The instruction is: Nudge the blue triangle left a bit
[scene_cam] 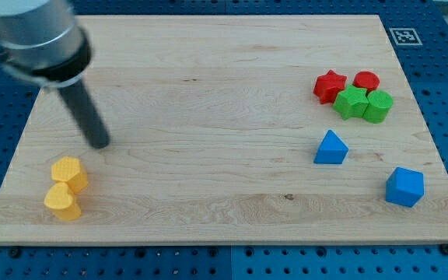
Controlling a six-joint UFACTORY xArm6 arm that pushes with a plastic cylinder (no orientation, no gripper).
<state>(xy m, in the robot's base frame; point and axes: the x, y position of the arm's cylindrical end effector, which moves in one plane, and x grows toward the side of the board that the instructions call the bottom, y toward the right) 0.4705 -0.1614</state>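
Observation:
The blue triangle lies on the wooden board at the view's right, below the red and green cluster. My tip is the lower end of the dark rod at the view's left, far from the blue triangle. It stands just above the two yellow blocks and touches no block.
A blue cube-like block sits at the lower right. A red star, a red round block, a green star and a green round block cluster at the upper right. Two yellow blocks lie at the lower left.

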